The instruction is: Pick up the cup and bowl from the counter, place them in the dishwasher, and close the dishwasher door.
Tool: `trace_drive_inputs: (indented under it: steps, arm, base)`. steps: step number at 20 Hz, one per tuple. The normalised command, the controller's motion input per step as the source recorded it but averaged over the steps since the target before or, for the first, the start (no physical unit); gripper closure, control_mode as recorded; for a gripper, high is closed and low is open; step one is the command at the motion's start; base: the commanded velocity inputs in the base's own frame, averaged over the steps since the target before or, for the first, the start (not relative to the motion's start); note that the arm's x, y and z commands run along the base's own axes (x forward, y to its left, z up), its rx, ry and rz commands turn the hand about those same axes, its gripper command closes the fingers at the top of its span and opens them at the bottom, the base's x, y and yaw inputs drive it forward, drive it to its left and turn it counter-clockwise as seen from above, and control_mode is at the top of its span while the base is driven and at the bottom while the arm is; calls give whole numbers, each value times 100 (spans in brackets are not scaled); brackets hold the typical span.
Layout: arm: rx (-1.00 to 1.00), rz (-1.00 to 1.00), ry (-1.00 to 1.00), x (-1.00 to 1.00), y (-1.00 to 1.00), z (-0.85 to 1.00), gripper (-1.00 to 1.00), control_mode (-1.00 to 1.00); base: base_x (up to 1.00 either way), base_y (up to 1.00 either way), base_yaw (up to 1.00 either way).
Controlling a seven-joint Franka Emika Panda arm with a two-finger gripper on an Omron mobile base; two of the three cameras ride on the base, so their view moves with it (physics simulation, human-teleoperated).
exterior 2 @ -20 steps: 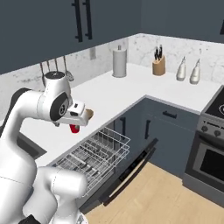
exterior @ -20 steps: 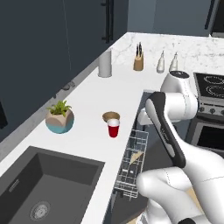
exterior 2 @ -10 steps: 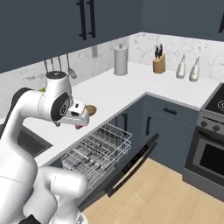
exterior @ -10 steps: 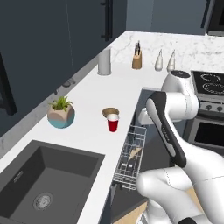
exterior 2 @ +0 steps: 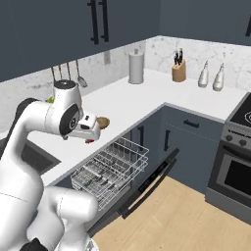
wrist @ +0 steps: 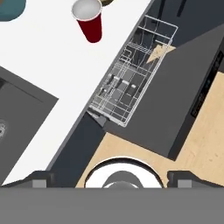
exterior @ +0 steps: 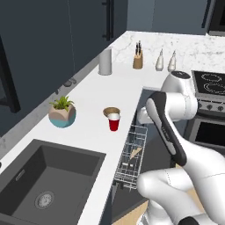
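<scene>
Left base view: white arm rises from the lower right, bends at a dark elbow joint and reaches back toward the counter (exterior: 94, 94), with the hand at the counter's front edge above the pulled-out rack. Gripper (wrist: 112, 180) points down; in the hand view its two dark finger tips sit far apart at the bottom corners, so jaws are wide, nothing between them.

Cup (exterior: 114, 121): red, white inside, upright, on the counter near its front edge, between the sink and the inner corner of the L. Bowl (exterior: 111, 111): brown, directly behind the cup toward the wall, touching or just beside it; cannot tell which. In the right base view the bowl (exterior 2: 102, 121) shows just past the hand, the cup mostly hidden by it.

Dishwasher (exterior 2: 110, 169): white wire rack drawn out below the counter edge. Dishwasher door (exterior 2: 147, 182) is down, hinged at the bottom, over the light wood floor (exterior 2: 196, 215).

Surface: plain white worktop, L-shaped, over dark blue-grey cabinets. Dark sink (exterior: 39, 180) set in at the left end. Pink-and-teal plant pot (exterior: 62, 116) near the back edge, left of the cup. Grey canister (exterior: 105, 61), knife block (exterior: 138, 59) and two bottles (exterior: 165, 60) stand along the far run by the back wall. Steel oven (exterior 2: 233, 166) at the right end of that run. Utensils hang on the wall (exterior 2: 68, 76) behind the arm.
</scene>
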Motion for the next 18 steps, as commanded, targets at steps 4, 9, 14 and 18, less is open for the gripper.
trace_drive_inputs:
  steps: [4, 9, 14, 18]
  arm:
    - [23, -2, -9, 68, 7, -13, -100, -100]
    - [31, -10, -1, 91, 14, -36, -100, -100]
    - [21, -19, 0, 89, 23, -22, -100, -100]
    - [13, -20, 5, 86, 34, -21, -100, -100]
  base:
    - [0, 0, 0]
    - [0, 0, 0]
    - [0, 0, 0]
    - [0, 0, 0]
